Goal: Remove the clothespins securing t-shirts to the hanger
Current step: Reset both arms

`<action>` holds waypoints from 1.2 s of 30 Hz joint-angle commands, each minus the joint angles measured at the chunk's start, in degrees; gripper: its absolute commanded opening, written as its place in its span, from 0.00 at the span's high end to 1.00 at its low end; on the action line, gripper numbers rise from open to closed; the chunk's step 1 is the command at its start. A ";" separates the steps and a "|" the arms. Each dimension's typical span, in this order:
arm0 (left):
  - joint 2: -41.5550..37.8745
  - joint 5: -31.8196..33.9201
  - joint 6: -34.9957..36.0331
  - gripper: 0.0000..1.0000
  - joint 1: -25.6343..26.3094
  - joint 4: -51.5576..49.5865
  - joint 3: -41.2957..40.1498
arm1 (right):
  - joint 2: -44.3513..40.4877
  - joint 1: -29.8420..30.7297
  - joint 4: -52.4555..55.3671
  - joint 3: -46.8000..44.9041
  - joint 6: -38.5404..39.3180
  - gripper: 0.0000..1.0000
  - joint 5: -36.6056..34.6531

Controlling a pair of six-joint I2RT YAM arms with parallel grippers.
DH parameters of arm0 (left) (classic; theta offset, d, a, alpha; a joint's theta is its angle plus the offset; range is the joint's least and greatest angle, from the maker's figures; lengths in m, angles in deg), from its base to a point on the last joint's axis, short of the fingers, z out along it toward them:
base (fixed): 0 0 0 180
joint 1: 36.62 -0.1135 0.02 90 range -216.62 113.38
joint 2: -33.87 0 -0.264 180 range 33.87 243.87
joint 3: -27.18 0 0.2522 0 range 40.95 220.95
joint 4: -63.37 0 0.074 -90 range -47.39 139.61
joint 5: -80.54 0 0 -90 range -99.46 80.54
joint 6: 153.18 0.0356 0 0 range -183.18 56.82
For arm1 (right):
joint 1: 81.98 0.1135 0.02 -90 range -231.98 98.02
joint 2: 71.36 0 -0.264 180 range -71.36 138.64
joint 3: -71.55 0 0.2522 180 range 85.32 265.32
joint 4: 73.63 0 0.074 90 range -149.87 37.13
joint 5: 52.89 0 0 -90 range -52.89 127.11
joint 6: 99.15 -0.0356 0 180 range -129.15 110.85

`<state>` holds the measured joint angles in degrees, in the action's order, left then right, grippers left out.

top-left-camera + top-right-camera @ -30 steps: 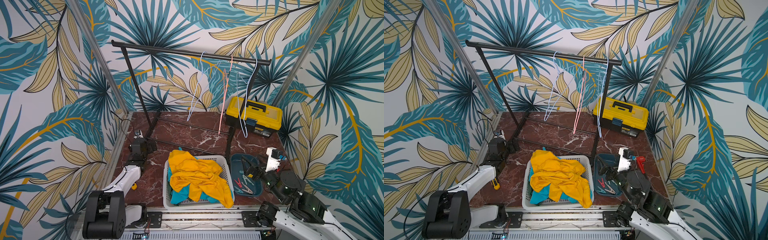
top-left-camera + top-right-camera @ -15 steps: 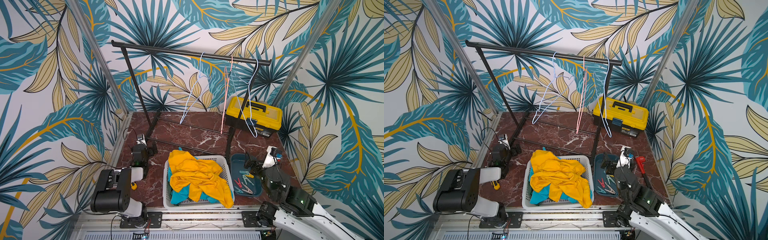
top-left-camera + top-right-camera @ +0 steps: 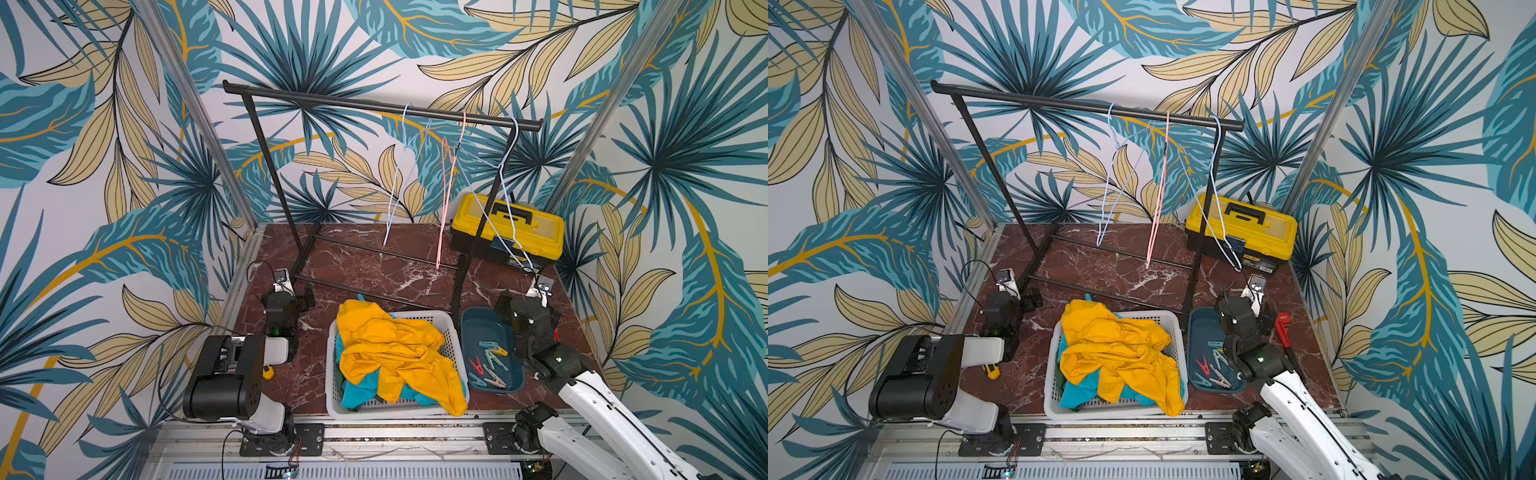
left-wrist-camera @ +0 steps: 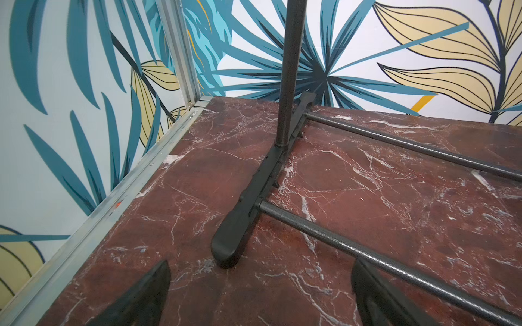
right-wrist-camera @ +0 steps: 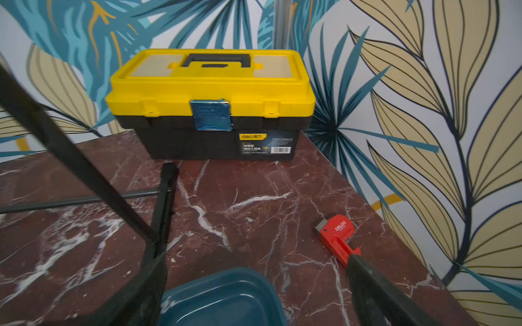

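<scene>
Several clothespins (image 3: 488,363) lie loose in the dark blue tray (image 3: 471,328), also in a top view (image 3: 1214,368). The t-shirts lie heaped in the white basket (image 3: 331,374): a golden yellow one (image 3: 395,353) on top, a turquoise one (image 3: 357,395) under it. Three wire hangers hang bare on the rack: light blue (image 3: 398,178), pink (image 3: 446,195), light blue (image 3: 500,199). My left gripper (image 4: 261,265) is open and empty, low over the table by the rack's left foot (image 4: 234,237). My right gripper (image 5: 254,264) is open and empty over the tray's far end (image 5: 223,290).
The black rack (image 3: 374,106) spans the back, its base bars crossing the marble table (image 3: 374,266). A yellow toolbox (image 5: 211,93) stands at the back right. A red wrench (image 5: 336,240) lies right of the tray. A small yellow tool (image 3: 992,372) lies by the left arm.
The left arm has folded back toward its base, its gripper staying by the rack foot. The right gripper has moved back to the tray's far end. The hangers have swung.
</scene>
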<state>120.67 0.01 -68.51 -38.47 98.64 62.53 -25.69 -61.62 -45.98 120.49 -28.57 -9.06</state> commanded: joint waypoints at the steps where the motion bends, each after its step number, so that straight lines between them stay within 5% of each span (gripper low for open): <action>1: 0.22 0.46 0.84 0.00 0.30 1.72 0.09 | 1.02 -3.30 -14.35 -5.05 2.61 0.01 -3.46; 4: 0.38 -0.15 1.14 0.01 0.26 1.68 0.28 | 4.28 -6.77 -28.91 -10.48 5.40 0.00 -1.89; 13: 0.50 -0.40 1.59 0.00 0.35 1.71 0.34 | 25.01 -9.10 -48.50 -12.19 13.79 0.01 -2.15; 20: 0.91 -3.41 2.99 0.00 0.44 1.62 0.72 | 33.41 -9.28 -53.57 -10.07 16.97 0.01 -1.54; 24: 0.93 -3.41 2.99 0.00 0.46 1.66 0.72 | 33.19 -9.54 -57.08 -11.53 20.19 0.01 5.02; 27: 0.92 -3.41 2.95 0.01 0.44 1.59 0.70 | 38.31 -11.88 -77.10 -18.44 21.82 0.00 10.10; 31: 0.91 -3.42 3.04 0.01 0.44 1.62 0.69 | 34.76 -13.22 -67.86 -17.26 18.92 0.01 13.98; 35: 0.91 -3.48 3.00 0.01 0.44 1.62 0.65 | 42.16 -17.60 -76.94 -17.64 19.11 0.01 22.88; 36: 0.93 -3.56 3.02 0.01 0.44 1.59 0.66 | 40.73 -17.63 -70.19 -15.76 18.43 0.01 22.69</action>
<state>121.00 -3.09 -66.10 -38.16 99.15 62.53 13.52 -78.30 -115.83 103.45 -9.58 7.99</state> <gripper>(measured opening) 0.995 0.991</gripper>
